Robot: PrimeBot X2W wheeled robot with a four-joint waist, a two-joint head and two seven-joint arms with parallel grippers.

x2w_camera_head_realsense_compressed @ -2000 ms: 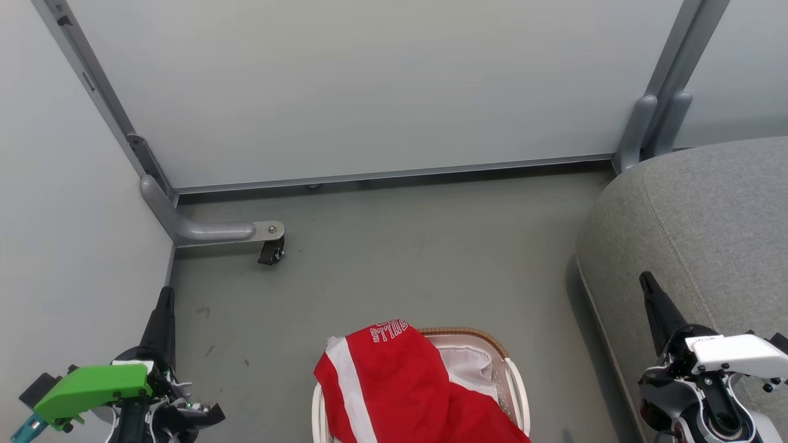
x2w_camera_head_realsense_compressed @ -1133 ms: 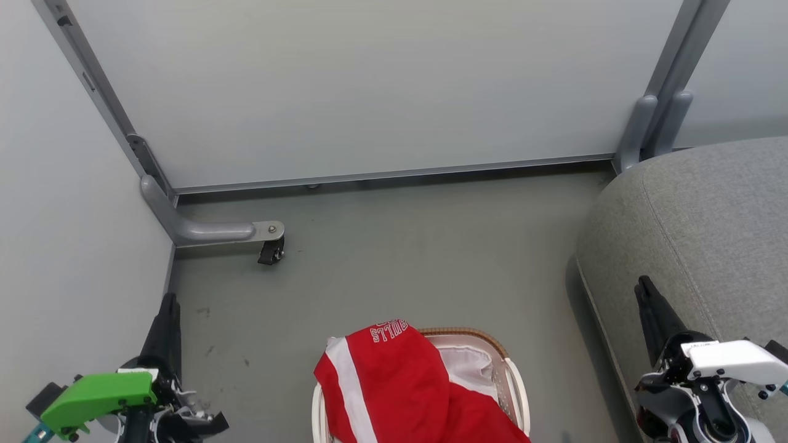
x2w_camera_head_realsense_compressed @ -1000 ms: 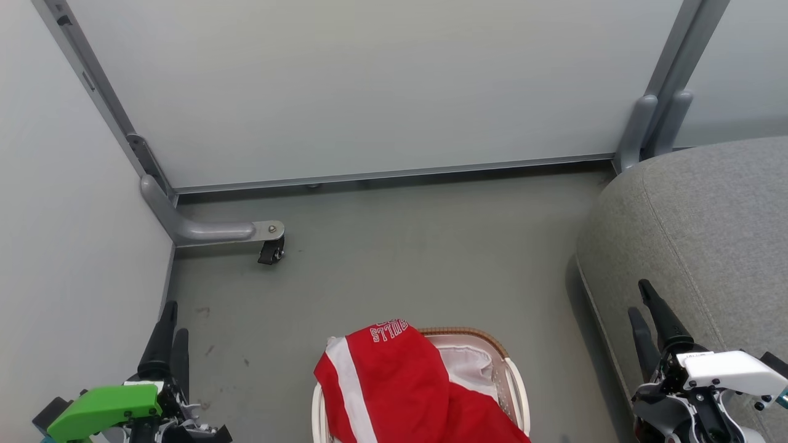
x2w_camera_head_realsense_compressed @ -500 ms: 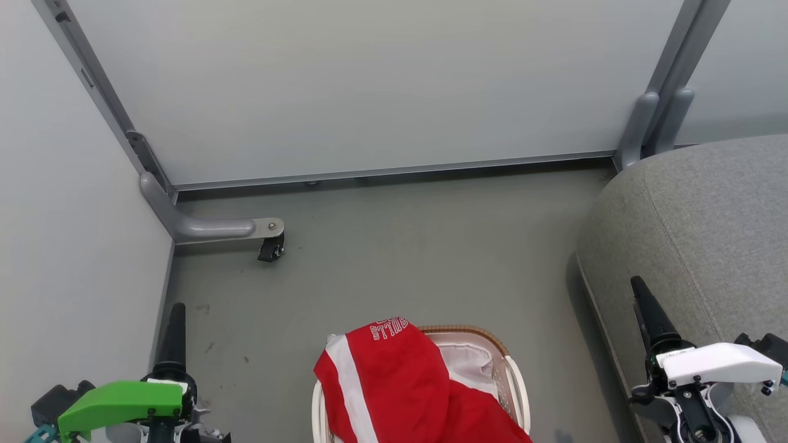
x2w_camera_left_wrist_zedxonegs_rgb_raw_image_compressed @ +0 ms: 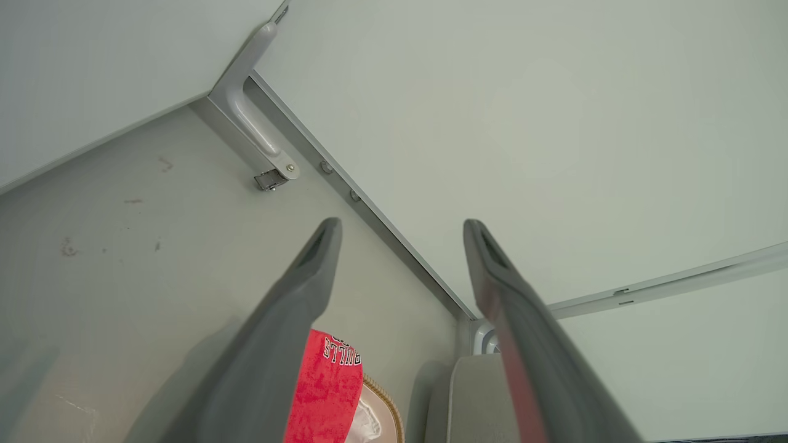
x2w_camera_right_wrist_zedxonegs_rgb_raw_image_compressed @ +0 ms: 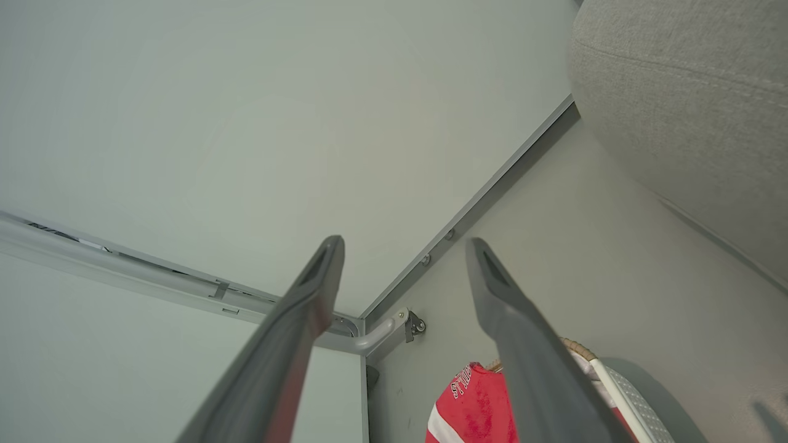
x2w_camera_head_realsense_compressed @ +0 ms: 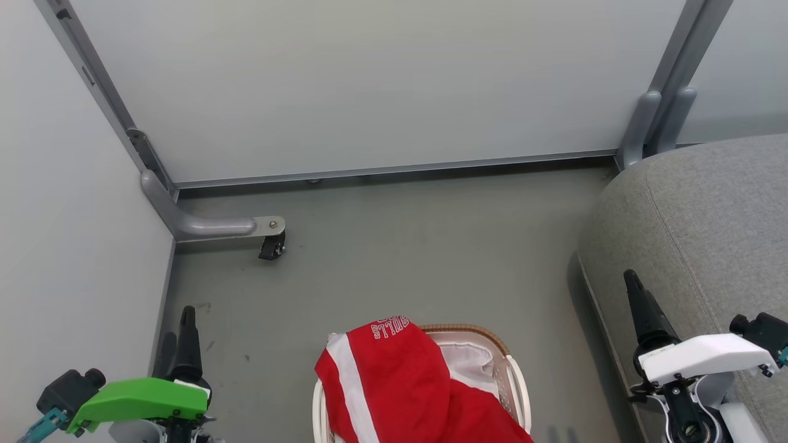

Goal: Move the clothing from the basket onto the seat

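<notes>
Left hand (x2w_camera_left_wrist_zedxonegs_rgb_raw_image_compressed: 401, 224) hangs low at the robot's left side above the grey floor (x2w_camera_head_realsense_compressed: 400, 258), its two long dark fingers spread wide with nothing between them. Right hand (x2w_camera_right_wrist_zedxonegs_rgb_raw_image_compressed: 404, 242) hangs at the robot's right, near the edge of the seat (x2w_camera_head_realsense_compressed: 708, 215), its fingers equally wide and empty. Between the two arms, close to the robot, stands the basket (x2w_camera_head_realsense_compressed: 516, 381), cream with a brown woven rim and a white liner inside. The clothing (x2w_camera_head_realsense_compressed: 394, 381), bright red with a white stripe and white "BULLS" lettering, lies heaped in the basket and drapes over its left rim. The seat, large, rounded and grey, stands to the basket's right, apart from it. Pale wall panels (x2w_camera_head_realsense_compressed: 369, 92) enclose the corner, with a small black caster (x2w_camera_head_realsense_compressed: 271, 247) at the far left.
</notes>
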